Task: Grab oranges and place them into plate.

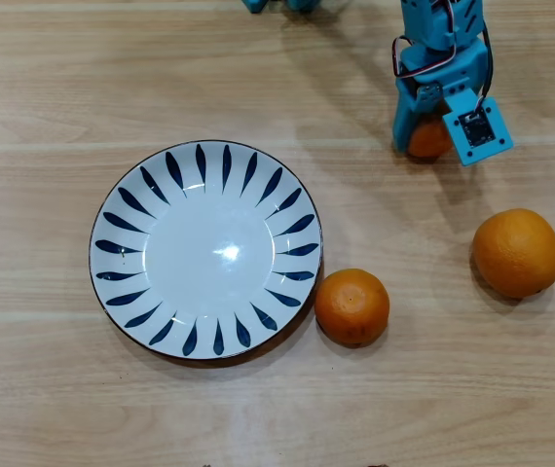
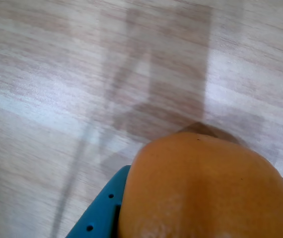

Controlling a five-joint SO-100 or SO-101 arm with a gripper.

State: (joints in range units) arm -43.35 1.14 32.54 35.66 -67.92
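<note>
A white plate with dark blue leaf strokes (image 1: pixel 122 224) lies left of centre in the overhead view, with nothing on it. One small orange (image 1: pixel 351 306) rests on the table, touching the plate's lower right rim. A larger orange (image 1: pixel 517 252) sits further right. My blue gripper (image 1: pixel 429 131) is at the top right, shut on a third orange (image 1: pixel 427 146), which is mostly hidden under it. In the wrist view that orange (image 2: pixel 206 188) fills the lower right, and a blue finger (image 2: pixel 99 218) presses its left side. The table behind it is blurred.
The surface is a light wooden table (image 1: pixel 63 78). The arm's blue base parts (image 1: pixel 277 5) show at the top edge. A small camera module (image 1: pixel 476 127) hangs off the gripper's right side.
</note>
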